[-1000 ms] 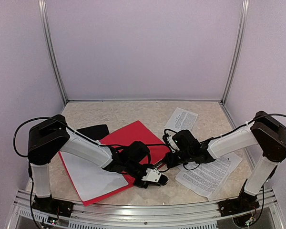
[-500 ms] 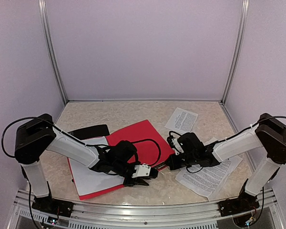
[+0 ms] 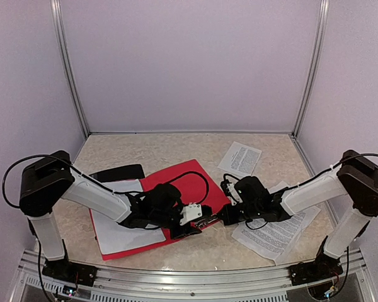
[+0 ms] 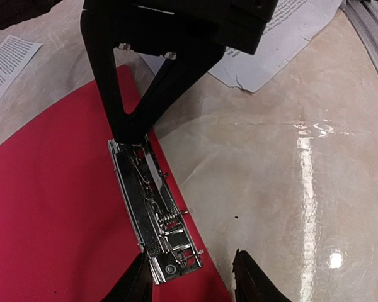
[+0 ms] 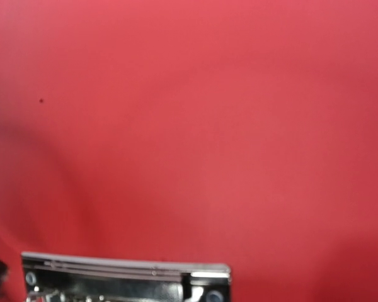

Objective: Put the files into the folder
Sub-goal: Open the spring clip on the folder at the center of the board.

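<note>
On bench (image 3: 164, 148), centre-front: red folder (image 3: 183, 182), 1 pc, open and flat, one corner pointing to back wall. Metal lever clip (image 4: 154, 207) fixed on its inner face, close to the edge nearest R arm; mechanism lies flat against the red.

Files, 3 lots:
- blank-looking sheet (image 3: 123, 236), white, lying on folder's L part, partly under L arm.
- single printed sheet (image 3: 240, 157), dense black text, on bare bench behind R arm, apart from folder.
- printed stack (image 3: 278, 231), text side up, on bench to R of folder, partly under R arm; no. of sheets can't tell.

L gripper (image 4: 189, 283): fingers (image 4: 137, 286) spread, standing either side of clip's near end. One finger right at clip's edge (contact can't tell), the other clear of it, over bare bench. Holds nothing.

R gripper (image 4: 127, 129): fingers pressed together to one point, tip down at clip's far end, on or just at the metal. Whether anything is nipped between them, can't tell. R wrist view: red face fills frame, clip along bottom edge, own fingers not made out.

The 2 grippers face each other along the clip, near but apart.

Misc: black flat item (image 3: 116, 173), behind folder's L side, just beside the blank-looking sheet; kind unclear.
</note>
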Motion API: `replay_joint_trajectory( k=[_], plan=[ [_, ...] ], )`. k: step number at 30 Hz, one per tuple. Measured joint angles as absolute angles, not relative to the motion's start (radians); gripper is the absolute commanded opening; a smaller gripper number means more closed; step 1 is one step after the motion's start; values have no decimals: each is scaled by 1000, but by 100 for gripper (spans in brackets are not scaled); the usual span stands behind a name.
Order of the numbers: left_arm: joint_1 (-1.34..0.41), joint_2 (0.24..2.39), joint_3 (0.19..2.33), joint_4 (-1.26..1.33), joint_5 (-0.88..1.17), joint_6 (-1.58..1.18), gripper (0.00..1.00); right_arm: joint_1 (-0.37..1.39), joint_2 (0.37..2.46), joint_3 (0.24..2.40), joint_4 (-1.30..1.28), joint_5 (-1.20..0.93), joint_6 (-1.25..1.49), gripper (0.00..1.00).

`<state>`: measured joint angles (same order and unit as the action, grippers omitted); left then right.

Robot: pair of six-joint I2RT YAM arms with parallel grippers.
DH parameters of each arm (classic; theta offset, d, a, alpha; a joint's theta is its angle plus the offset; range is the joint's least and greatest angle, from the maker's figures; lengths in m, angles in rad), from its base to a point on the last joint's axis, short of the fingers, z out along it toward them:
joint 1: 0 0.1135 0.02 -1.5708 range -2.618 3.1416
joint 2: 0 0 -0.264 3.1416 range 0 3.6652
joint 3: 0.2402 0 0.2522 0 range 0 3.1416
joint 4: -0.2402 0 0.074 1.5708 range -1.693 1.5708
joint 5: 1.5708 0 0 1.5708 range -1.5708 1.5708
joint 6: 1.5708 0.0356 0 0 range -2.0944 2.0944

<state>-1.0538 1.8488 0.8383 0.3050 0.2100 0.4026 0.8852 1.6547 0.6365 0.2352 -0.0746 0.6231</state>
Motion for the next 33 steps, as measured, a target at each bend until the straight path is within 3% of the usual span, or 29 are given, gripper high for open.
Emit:
replay_joint_trajectory(
  k=[7, 19, 33],
  plan=[
    [-1080, 1922, 893, 328, 163, 396, 37, 886, 1655, 635, 237, -75, 624, 0],
    [-1083, 1946, 894, 370, 99, 377, 43, 887, 1655, 631, 246, -75, 623, 0],
    [-1046, 1946, 892, 358, 172, 284, 25, 895, 1655, 633, 246, -70, 623, 0]
  ],
)
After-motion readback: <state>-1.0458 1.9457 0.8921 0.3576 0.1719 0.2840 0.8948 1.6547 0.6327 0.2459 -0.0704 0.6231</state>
